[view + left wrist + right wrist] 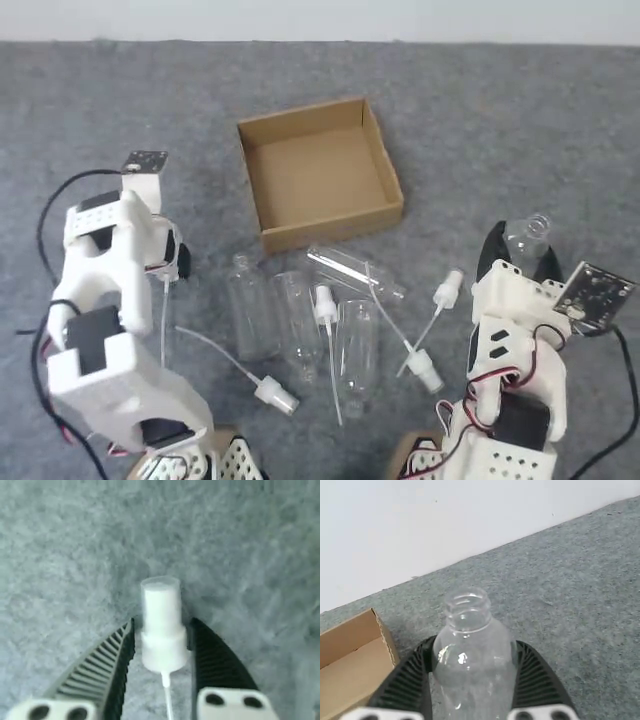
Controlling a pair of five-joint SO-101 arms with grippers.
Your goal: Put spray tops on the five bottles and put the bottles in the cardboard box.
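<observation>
Spray top (161, 630) between left jaws, bottle (472, 650) between right jaws

we see left gripper (161, 652) closing on white spray top (161, 625); tube trailing toward wrist | grey carpet (70, 545) beneath

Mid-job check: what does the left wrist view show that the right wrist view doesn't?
Left wrist view, not right: a white spray top between the left gripper's jaws. Right wrist view, not left: an uncapped clear bottle clamped in the right gripper, a cardboard box corner, a white wall. Both: grey carpet underneath.
</observation>
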